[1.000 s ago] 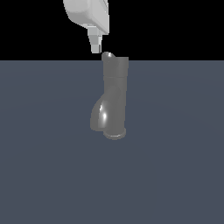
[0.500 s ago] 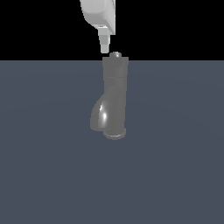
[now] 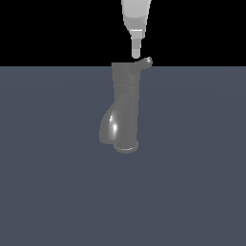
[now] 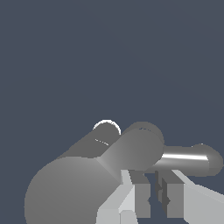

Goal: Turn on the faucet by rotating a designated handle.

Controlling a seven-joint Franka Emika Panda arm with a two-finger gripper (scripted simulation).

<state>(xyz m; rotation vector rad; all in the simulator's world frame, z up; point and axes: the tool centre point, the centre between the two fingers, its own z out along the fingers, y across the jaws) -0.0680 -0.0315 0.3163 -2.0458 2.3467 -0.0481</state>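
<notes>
End effector [image 3: 137, 54] hangs at top centre of the exterior view, pale body pointing straight down, tip just above the faucet's top cap and right beside the root of the handle [image 3: 145, 62]. Whether the tip touches the cap or handle, can't tell from here. In the wrist view the end effector [image 4: 155, 197] shows two pale fingers low in the frame with a narrow dark gap between them, nothing clamped in that gap as far as I can see; reads as nearly closed, empty. Faucet [image 3: 125, 108] stands upright in the middle of the exterior view on the flat grey tabletop [image 3: 202, 182], spout bulging toward the lower left of the body, base ring at the bottom. Handle sticks out from the cap toward the exterior view's right, upturned tip at its end. In the wrist view the faucet [image 4: 87, 183] fills the lower left and the handle [image 4: 190, 158] runs as a bright bar at lower right, just past the fingertips. Step in hand, my read: pushing stage, fingers set against or beside the lever, rotation not clearly finished. Next move calls for a sideways sweep around the faucet's axis, keeping the tip low enough to catch the lever and not slide over it; no grasp needed.
</notes>
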